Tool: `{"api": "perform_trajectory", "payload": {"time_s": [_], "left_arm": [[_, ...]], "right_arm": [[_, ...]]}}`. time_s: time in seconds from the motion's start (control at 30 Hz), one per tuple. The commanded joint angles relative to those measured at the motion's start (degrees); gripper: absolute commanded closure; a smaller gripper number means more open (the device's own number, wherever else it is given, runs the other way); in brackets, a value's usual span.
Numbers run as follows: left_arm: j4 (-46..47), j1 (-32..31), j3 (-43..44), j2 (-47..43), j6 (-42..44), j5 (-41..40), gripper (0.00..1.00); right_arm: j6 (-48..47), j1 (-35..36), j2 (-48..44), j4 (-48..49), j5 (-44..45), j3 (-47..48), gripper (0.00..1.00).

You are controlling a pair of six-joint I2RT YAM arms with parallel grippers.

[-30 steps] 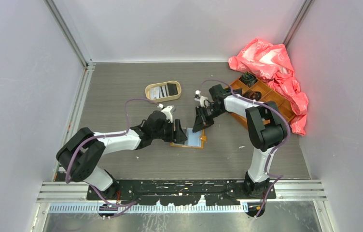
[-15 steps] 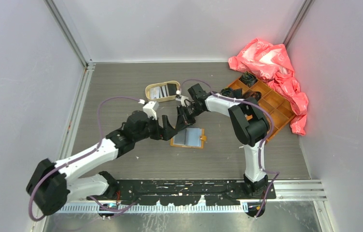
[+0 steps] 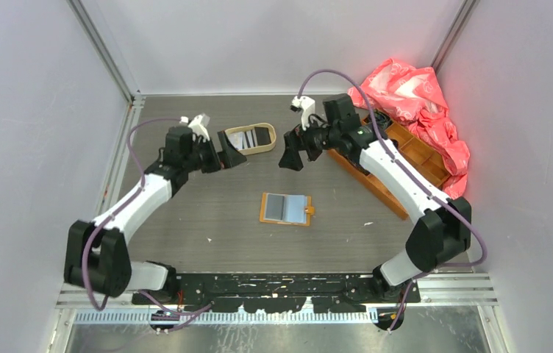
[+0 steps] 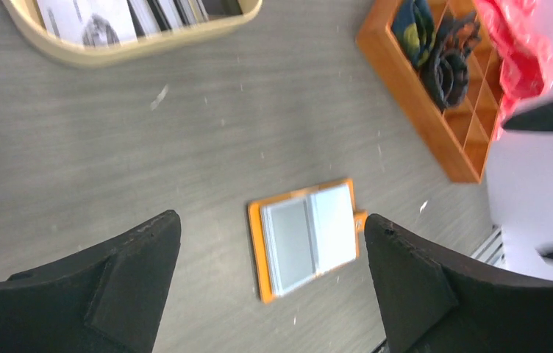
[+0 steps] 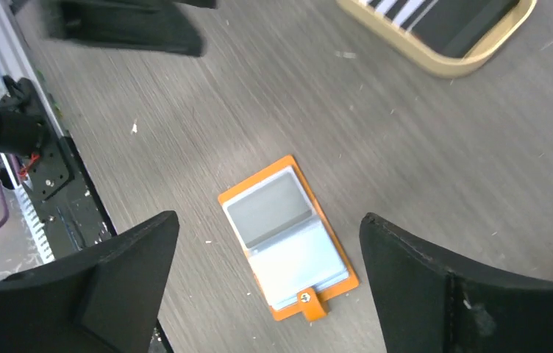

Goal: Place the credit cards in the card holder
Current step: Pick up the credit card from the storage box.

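Note:
The card holder (image 3: 286, 209) lies open and flat mid-table, orange-tan with a snap tab on its right edge. Its inside shows a grey half and a pale white-blue half. It also shows below both wrist cameras, card holder (image 4: 309, 239) and card holder (image 5: 284, 239). Credit cards (image 3: 250, 137), one white, one striped and one black, lie in the oval tan tray (image 3: 248, 150). My left gripper (image 3: 233, 153) hangs open and empty just left of the tray. My right gripper (image 3: 292, 157) hangs open and empty to the tray's right. Both stand well above and behind the holder.
An orange compartmented box (image 3: 398, 158) holding dark items sits at the back right, partly under my right arm. A crumpled red plastic bag (image 3: 413, 95) lies behind it. Grey walls close off the left, back and right sides.
Both arms have lifted off the card holder and swung back, the left toward the back left, the right straight back. Both grippers have opened.

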Motion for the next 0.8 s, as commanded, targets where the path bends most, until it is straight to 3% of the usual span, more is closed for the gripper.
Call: {"api": "perform_trajectory", "payload": {"time_s": [0.0,0.1,0.2,0.33,0.5,0.6,0.77], "left_arm": [[0.04,2.49,11.22,9.11,-0.21,6.36,0.12],[-8.62,2.51,20.36,17.59,3.43,2.22,0.24],[-13.10,2.47,26.62,24.85,6.06,-1.90,0.43],[-15.98,2.44,34.06,33.43,7.72,-5.00,0.53],[-17.14,1.06,42.63,40.30,7.32,-4.92,0.51],[-13.32,1.02,44.34,43.60,3.01,0.57,0.50],[-10.55,1.01,45.16,45.83,0.49,1.46,0.46]], "right_arm": [[0.44,-3.39,2.20,-3.22,-7.64,5.69,0.01],[2.02,-5.05,4.58,-5.01,-16.86,7.81,0.01],[3.21,-7.38,2.42,1.89,-16.71,-1.37,0.01],[6.26,-12.13,4.39,3.30,-22.19,-2.81,0.07],[4.08,-12.78,5.43,-0.44,-21.38,-1.28,0.11],[4.02,-12.84,5.55,-0.04,-21.22,-1.56,0.11],[3.89,-12.81,6.66,-0.30,-22.14,-1.53,0.11]]}}
